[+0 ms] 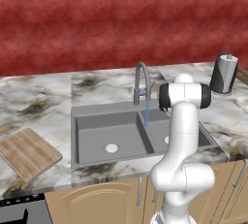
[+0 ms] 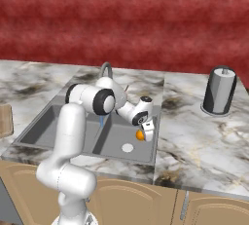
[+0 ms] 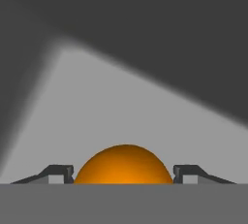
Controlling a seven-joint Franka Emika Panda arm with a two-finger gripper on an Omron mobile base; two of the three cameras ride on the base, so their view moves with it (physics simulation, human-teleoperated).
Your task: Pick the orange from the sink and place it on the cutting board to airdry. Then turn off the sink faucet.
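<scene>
The orange [image 2: 139,135] is a small bright ball low in the right basin of the grey double sink [image 2: 58,121], close to that basin's right wall. My gripper [image 2: 145,134] reaches down into this basin. In the hand view the orange [image 3: 123,166] lies between my two fingertips [image 3: 60,172], which stand right at its sides with almost no gap; whether they press on it I cannot tell. The sink faucet [image 1: 141,83] arches over the divider and a thin blue stream falls from it. The wooden cutting board [image 1: 28,152] lies on the counter left of the sink.
A dark cylinder with a white top [image 2: 219,91] stands on the marble counter right of the sink. A pale round drain [image 2: 127,147] lies near the orange in the right basin, and another drain [image 1: 111,147] is in the left basin. A red wall runs behind the counter.
</scene>
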